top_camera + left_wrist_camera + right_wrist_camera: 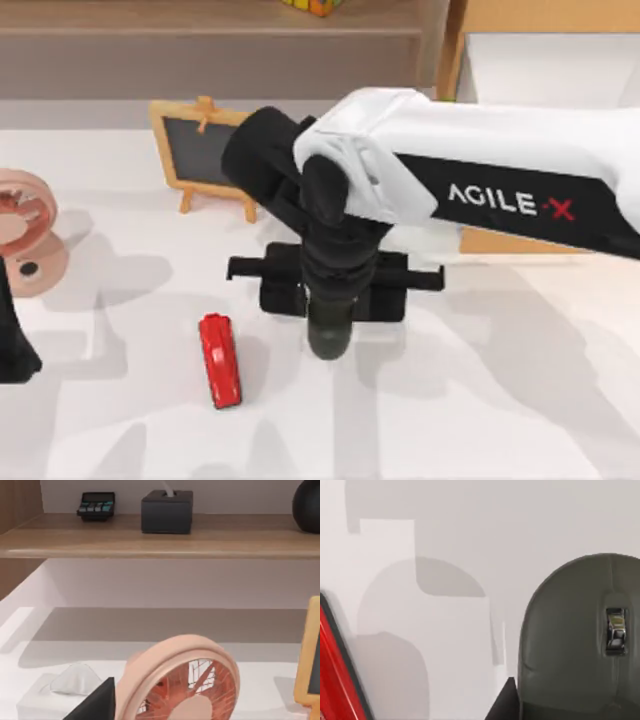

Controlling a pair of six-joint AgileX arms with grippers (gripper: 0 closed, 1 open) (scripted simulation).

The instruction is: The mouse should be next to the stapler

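Note:
The red stapler (220,360) lies on the white table left of centre; its red edge (337,665) also shows in the right wrist view. The dark grey mouse (327,340) is just right of the stapler, a small gap apart, its scroll wheel visible on top (580,640). My right gripper (331,318) reaches in from the right and stands over the mouse. One black fingertip (506,700) presses the mouse's side, so the gripper is shut on it. My left arm (12,340) is parked at the table's left edge.
A pink desk fan (25,235) stands at the far left, and a small wood-framed chalkboard (205,150) stands behind the right arm. A tissue box (50,700) sits beside the fan. The back shelf carries a calculator (96,505) and a black box (166,511).

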